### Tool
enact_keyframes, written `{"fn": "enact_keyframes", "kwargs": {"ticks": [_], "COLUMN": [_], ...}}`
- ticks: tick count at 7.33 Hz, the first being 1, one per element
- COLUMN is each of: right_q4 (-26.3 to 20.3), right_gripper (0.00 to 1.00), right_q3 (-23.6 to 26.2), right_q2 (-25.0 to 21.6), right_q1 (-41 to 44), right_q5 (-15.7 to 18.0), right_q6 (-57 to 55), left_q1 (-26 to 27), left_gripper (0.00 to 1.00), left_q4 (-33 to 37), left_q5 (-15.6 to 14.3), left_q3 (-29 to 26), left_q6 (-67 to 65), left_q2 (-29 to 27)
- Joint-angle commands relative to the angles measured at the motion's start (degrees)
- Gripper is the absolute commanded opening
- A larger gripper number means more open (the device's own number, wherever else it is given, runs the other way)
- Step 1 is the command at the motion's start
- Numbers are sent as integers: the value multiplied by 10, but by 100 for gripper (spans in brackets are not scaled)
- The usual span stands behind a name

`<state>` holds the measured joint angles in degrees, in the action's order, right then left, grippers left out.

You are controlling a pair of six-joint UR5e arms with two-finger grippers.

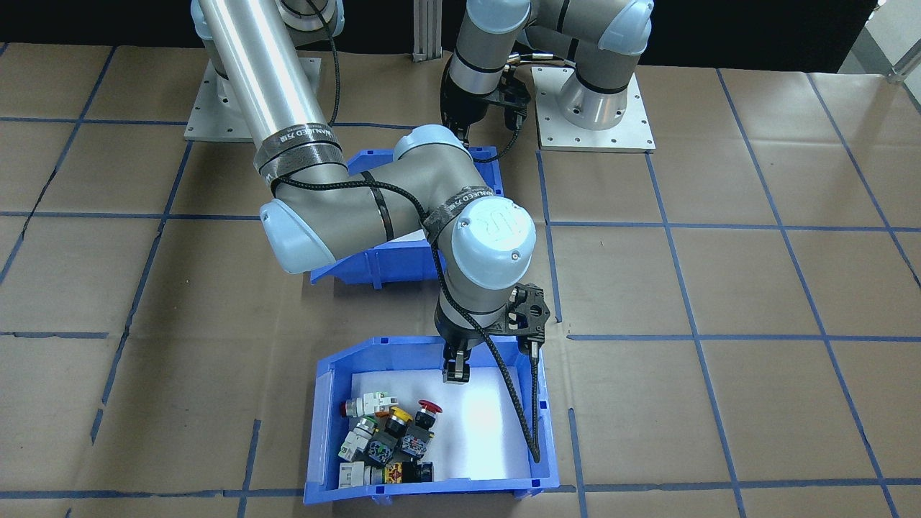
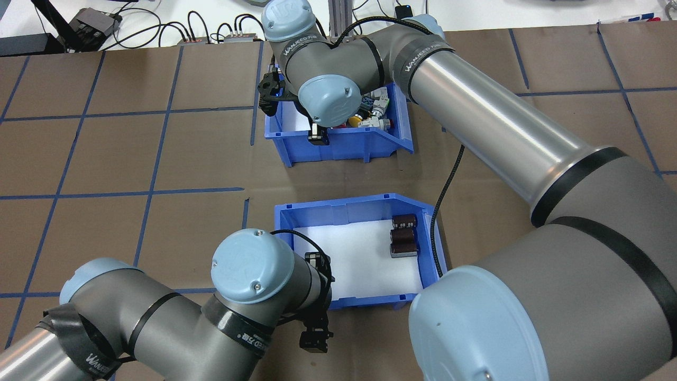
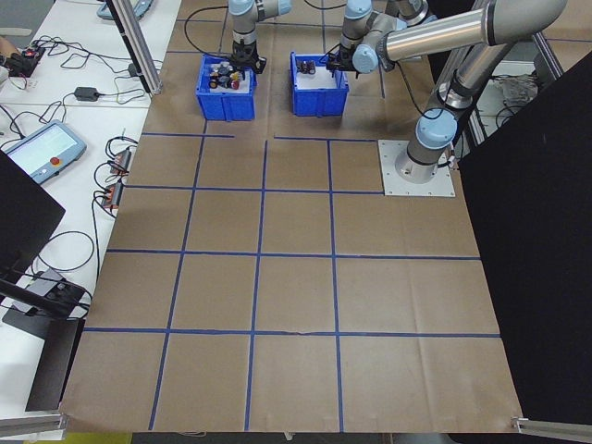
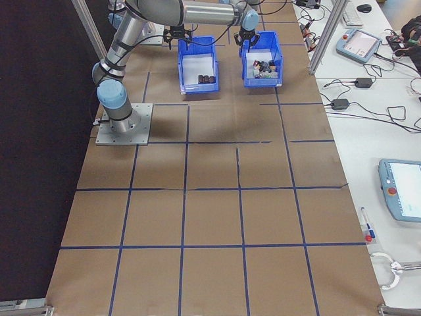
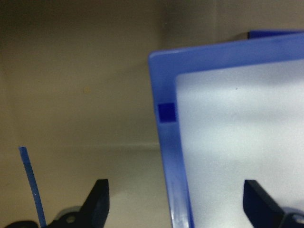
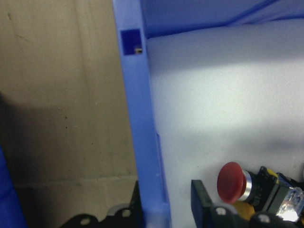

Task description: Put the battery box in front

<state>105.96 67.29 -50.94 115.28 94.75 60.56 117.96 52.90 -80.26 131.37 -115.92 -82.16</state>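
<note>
Battery box (image 2: 365, 264) sits at lower centre of the overhead frame on the brown paper-covered table (image 2: 158, 159), a blue bin with a white floor and three dark brown cylinders (image 2: 403, 235) stacked against its right wall. Directly above it in that frame, well apart, stands the second blue bin (image 2: 344, 143), holding the coloured push-button switches (image 1: 388, 439).

The left gripper (image 5: 175, 204) hangs over the battery box's lower-left corner. In the left wrist view its two black fingers (image 5: 97, 202) are spread wide and straddle the blue side wall: one finger is outside over the paper, the other inside over the white floor, neither touching the wall. So this pincer is released, holding nothing.

The right gripper (image 6: 166, 204) reaches to the switch bin. In the right wrist view its fingers stand close on either side of that bin's wall, one outside and one inside beside a red mushroom button (image 6: 232, 183); it looks clenched on the wall, though the contact itself falls at the frame's bottom edge.
</note>
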Motion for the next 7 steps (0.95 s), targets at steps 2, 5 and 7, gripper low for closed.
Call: {"fn": "enact_keyframes", "kwargs": {"ticks": [2, 5, 7], "right_q4": [0, -32, -37], "right_gripper": [0, 0, 0], "right_q3": [-3, 11, 45], "right_q2": [-20, -79, -109], "right_q1": [-12, -87, -153], "right_q5": [3, 3, 31], "right_q6": [41, 109, 181], "left_q1": [17, 38, 39], "left_gripper": [100, 70, 15], "left_q4": [-25, -43, -54], "left_q5": [-5, -36, -33], "left_q3": [-9, -19, -20], "left_q6": [-47, -51, -50], "left_q2": [-44, -67, -66]}}
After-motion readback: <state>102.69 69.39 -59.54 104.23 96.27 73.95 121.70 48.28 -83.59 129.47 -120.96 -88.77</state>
